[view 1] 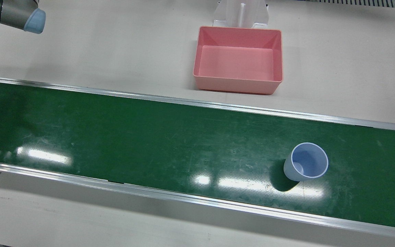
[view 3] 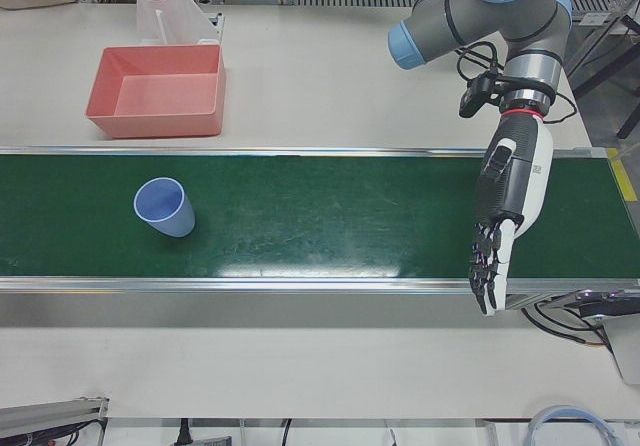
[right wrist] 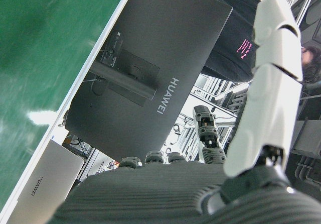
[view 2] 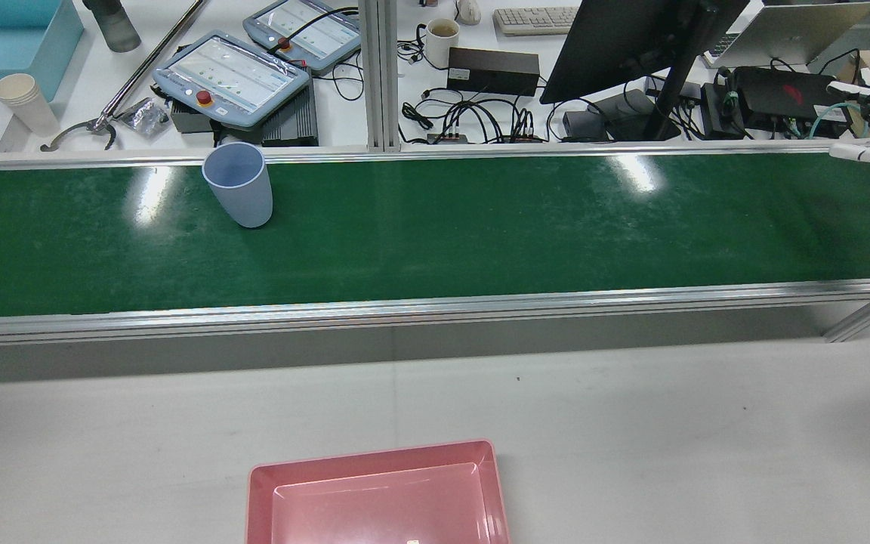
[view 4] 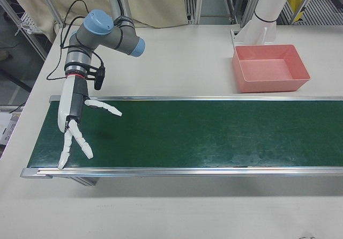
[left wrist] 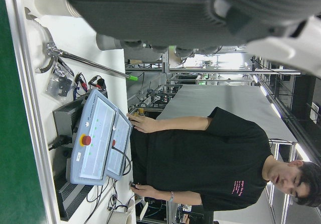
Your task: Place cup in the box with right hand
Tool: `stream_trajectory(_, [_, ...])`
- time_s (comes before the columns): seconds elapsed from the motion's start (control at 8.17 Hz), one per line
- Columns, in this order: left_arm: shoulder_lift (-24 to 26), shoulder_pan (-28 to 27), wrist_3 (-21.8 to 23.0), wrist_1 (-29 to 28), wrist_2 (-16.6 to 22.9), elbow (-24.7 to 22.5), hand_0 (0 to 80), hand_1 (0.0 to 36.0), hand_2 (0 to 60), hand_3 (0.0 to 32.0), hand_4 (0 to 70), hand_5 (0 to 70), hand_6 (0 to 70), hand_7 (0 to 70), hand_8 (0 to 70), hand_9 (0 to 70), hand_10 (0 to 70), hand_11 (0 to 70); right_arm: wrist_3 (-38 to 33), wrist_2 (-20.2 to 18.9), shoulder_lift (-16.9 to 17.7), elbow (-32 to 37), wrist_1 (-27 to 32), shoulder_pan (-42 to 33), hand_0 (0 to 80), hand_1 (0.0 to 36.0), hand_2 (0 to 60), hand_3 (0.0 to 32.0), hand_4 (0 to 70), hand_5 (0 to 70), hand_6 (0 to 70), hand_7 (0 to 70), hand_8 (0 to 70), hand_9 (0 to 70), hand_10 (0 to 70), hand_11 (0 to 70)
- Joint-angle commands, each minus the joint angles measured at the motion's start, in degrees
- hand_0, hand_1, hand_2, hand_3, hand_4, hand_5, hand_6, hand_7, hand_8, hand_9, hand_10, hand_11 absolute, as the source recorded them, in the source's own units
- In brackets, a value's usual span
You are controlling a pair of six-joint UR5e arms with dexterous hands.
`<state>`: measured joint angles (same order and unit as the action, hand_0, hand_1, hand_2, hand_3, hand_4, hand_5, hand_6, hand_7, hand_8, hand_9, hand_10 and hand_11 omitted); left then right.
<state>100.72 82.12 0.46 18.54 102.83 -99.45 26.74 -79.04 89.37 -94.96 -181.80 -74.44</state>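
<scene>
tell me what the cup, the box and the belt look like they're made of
Cup: probably matte plastic; pale blue, uniform, thin pale rim. Box: likely moulded plastic; pink, smooth, a soft sheen on its floor. Belt: seems a rubbery or PVC sheet; green, glossy, scuffed, mirroring the ceiling lights between metal-looking rails.

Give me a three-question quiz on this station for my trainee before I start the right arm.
1. True or false: the blue cup stands upright on the green belt.
2. What is inside the pink box? A) the cup B) nothing C) a ball
3. Fill in: the right hand hangs over the belt end that is ____ from the cup.

Key: 1 true. 2 B. 3 farthest; the right-front view shows that hand with fingers spread and no cup in sight, while the left hand hangs over the opposite end.
</scene>
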Motion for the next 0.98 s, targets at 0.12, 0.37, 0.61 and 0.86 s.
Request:
stream_trajectory(0.12, [0.0, 0.1, 0.1, 0.0, 0.0, 0.0, 0.0, 0.0, 0.0, 0.0, 0.0, 0.0, 0.0, 0.0, 0.0, 0.0, 0.0, 0.0, -3.5, 0.2, 0.0, 0.4, 0.5, 0.1, 49.1, 20.8, 14.2, 0.0, 0.0, 6.2, 1.2, 0.0, 2.8, 1.1, 0.0, 0.0])
stream_trajectory(0.37, [0.0, 0.0, 0.0, 0.0, 0.0, 0.0, 0.0, 0.0, 0.0, 0.0, 0.0, 0.0, 0.0, 0.0, 0.0, 0.0, 0.0, 0.0, -4.6, 0.2, 0.0, 0.1, 0.5, 0.5, 48.7, 20.0, 13.6, 0.0, 0.0, 6.0, 1.3, 0.0, 3.1, 1.7, 0.0, 0.0])
stream_trajectory(0.61, [0.0, 0.1, 0.0, 0.0, 0.0, 0.0, 0.0, 0.0, 0.0, 0.0, 0.0, 0.0, 0.0, 0.0, 0.0, 0.0, 0.0, 0.0, -4.6, 0.2, 0.0, -0.2, 0.5, 0.8, 48.1, 19.1, 13.4, 0.0, 0.0, 5.9, 1.7, 0.0, 3.6, 2.8, 0.0, 0.0])
stream_trajectory(0.86, [0.0, 0.1, 0.1, 0.0, 0.0, 0.0, 0.0, 0.0, 0.0, 0.0, 0.0, 0.0, 0.0, 0.0, 0.0, 0.0, 0.0, 0.0, -4.7, 0.2, 0.0, -0.5, 0.5, 1.3, 47.9, 19.1, 13.7, 0.0, 0.0, 5.8, 2.0, 0.1, 3.5, 2.9, 0.0, 0.0])
